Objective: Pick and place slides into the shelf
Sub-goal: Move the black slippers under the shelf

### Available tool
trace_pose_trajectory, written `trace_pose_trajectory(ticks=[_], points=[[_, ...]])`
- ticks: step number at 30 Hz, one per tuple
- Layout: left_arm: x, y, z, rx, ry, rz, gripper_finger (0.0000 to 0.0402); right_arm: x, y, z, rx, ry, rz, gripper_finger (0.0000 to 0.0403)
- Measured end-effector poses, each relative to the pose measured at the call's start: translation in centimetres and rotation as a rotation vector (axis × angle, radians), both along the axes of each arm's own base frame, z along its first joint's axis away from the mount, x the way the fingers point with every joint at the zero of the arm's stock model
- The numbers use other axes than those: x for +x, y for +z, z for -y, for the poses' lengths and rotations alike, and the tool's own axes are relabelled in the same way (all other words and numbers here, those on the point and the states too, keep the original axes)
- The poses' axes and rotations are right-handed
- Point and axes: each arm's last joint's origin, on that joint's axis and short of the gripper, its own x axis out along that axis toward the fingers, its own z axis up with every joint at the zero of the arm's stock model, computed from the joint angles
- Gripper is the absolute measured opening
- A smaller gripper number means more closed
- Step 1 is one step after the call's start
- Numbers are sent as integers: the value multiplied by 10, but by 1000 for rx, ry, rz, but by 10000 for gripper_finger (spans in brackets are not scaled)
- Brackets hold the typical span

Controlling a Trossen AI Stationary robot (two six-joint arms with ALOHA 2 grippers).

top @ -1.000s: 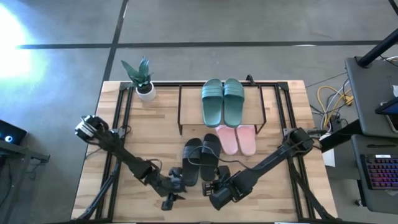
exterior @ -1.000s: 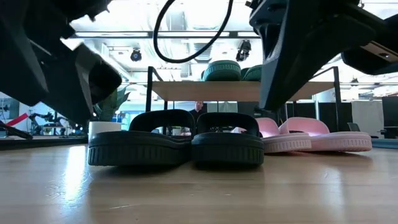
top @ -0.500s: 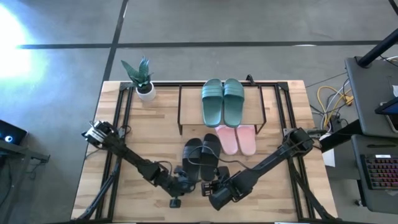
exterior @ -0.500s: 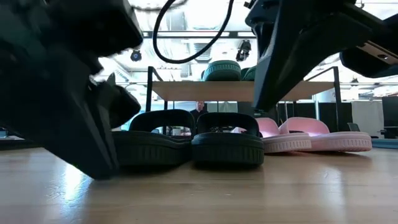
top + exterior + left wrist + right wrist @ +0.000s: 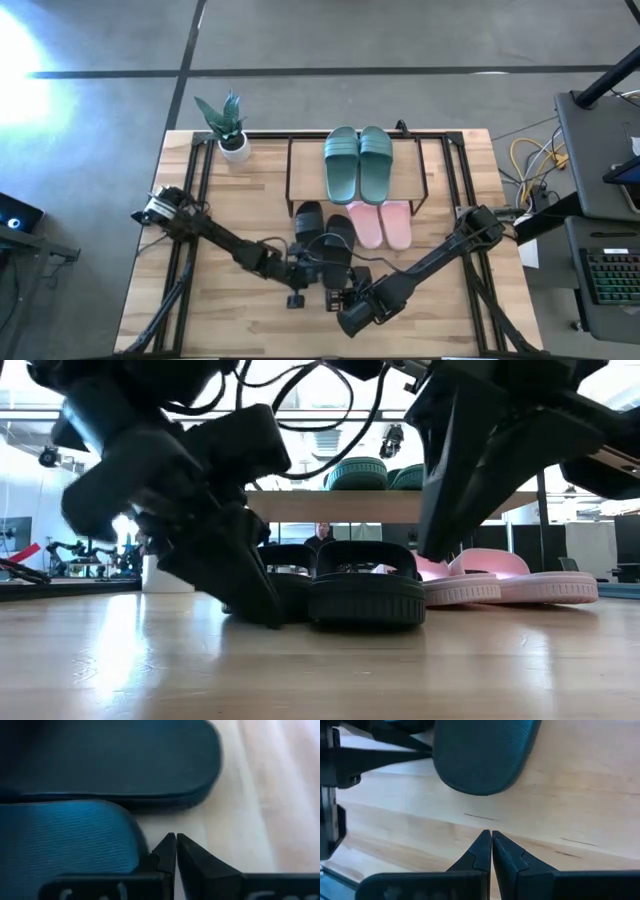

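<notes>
Two black slides lie on the table in front of the shelf (image 5: 305, 170). The left one (image 5: 308, 222) sits farther back than the right one (image 5: 340, 245). My left gripper (image 5: 303, 268) is shut, low at the left slide's heel. My right gripper (image 5: 340, 293) is shut and hangs above bare wood, just nearer than the right slide's heel (image 5: 480, 755), touching nothing. The dark green pair (image 5: 358, 165) rests soles down on the shelf's top board. The pale pink pair (image 5: 380, 223) lies on the table at the shelf's front, toes under the board. My left gripper (image 5: 175, 840) lies with the outer side of one shut finger (image 5: 162, 852) against the left black slide's heel rim (image 5: 137, 832). The fingers slant down from the table's left and near side, their tips at the tabletop. The slide lies flat on its sole.
A potted plant (image 5: 233, 130) stands at the table's far left corner. Black metal rails (image 5: 195, 190) run along the table's left and right sides. Bare wood (image 5: 230, 320) lies along the near edge. Cables (image 5: 530, 165) hang off the table's right.
My left gripper has shut, dropped and swung toward the table's right and far side, in behind the left black slide. That slide has slid along the table toward the shelf and now lies ahead of its partner. My right gripper has stayed in place.
</notes>
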Motion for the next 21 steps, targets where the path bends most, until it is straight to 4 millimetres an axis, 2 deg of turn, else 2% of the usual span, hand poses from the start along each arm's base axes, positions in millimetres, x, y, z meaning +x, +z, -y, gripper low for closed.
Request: trace_pose_trajectory(ticks=[6,11,16,21], points=[[-12,27,15,-96,-118,45,0,11,3,-6,48,50,104,9],[-28,40,20,-24,-88,43,0,17,-16,-6,29,42,85,9],[-42,34,13,40,-31,-18,0,19,-35,-3,-11,5,52,9],[-48,29,9,19,8,-46,0,17,-37,10,-80,-40,-8,9]])
